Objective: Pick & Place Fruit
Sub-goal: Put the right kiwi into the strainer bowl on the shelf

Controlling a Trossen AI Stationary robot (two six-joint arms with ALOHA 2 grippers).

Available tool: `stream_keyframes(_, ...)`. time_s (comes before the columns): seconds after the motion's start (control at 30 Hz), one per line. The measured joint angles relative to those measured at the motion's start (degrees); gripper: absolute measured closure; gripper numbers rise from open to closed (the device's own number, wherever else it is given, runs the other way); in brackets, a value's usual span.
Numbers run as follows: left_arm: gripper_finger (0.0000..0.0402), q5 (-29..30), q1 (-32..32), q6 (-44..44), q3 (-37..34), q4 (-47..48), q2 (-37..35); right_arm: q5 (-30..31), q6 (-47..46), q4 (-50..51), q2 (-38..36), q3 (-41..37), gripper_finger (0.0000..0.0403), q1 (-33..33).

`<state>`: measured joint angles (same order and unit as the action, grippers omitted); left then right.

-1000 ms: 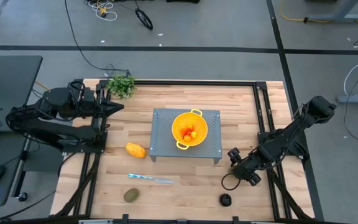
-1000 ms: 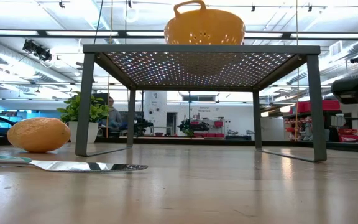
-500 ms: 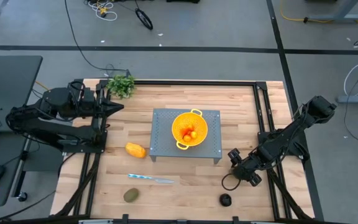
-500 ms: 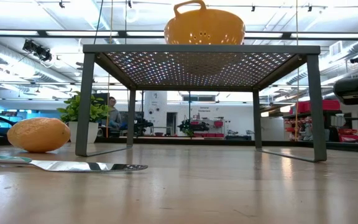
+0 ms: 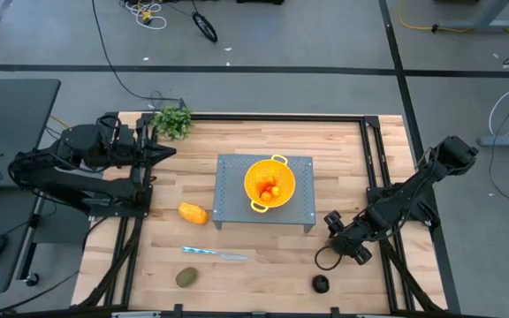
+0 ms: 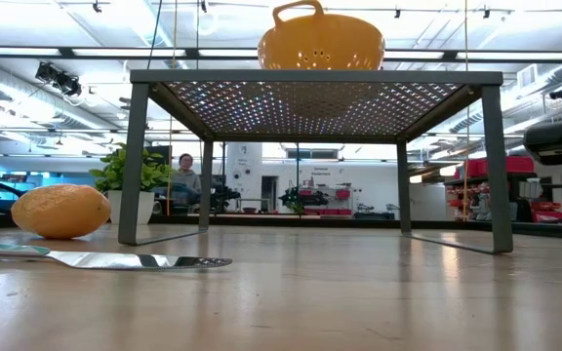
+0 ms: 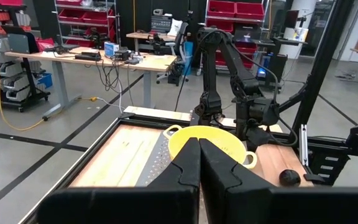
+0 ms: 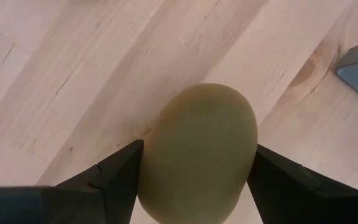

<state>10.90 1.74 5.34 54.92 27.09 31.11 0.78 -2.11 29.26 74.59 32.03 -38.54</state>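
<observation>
Fruit is scattered across your table [image 5: 263, 247]: three small orange-red balls [image 5: 269, 189] lie in the yellow colander [image 5: 268, 183] on the grey perforated stand [image 5: 303, 199] at the table's middle, the yellow-orange oblong [image 5: 193, 213] lies just beside the stand's left edge, one brownish-green oval [image 5: 186, 277] sits near the front edge beyond the knife [image 5: 215, 254], and the small blackish one [image 5: 321, 283] rests at the front right. Your right end effector [image 5: 332, 256] is low over the table in front of the stand's right corner, and its wrist view shows both fingers [image 8: 114, 174] pressed against the sides of the second brownish-green oval [image 8: 197, 152], so it is holding that fruit at the wood. Your left end effector [image 5: 168, 151] waits at the table's left edge near the leafy bunch [image 5: 173, 120], its fingers closed together on nothing. You also have a person [image 6: 185, 177] in the room behind.
</observation>
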Motion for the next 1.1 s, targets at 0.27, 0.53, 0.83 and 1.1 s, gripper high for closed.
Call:
stream_keyframes(0.27, 0.0401, 0.0, 0.0, 0.0, 0.0, 0.0, 0.0, 1.1, 0.0, -0.8, 0.0, 2.0, 0.014, 0.0)
stream_keyframes(0.53, 0.0401, 0.0, 0.0, 0.0, 0.0, 0.0, 0.0, 4.6, 0.0, -1.0, 0.0, 7.1, 0.014, 0.0)
stream_keyframes(0.83, 0.0401, 0.0, 0.0, 0.0, 0.0, 0.1, 0.0, 4.7, 0.0, -0.8, 0.0, 7.5, 0.014, 0.0)
stream_keyframes(1.1, 0.0401, 0.0, 0.0, 0.0, 0.0, 0.1, 0.0, 4.6, -5.9, 2.1, 0.0, 10.9, 0.014, -0.2)
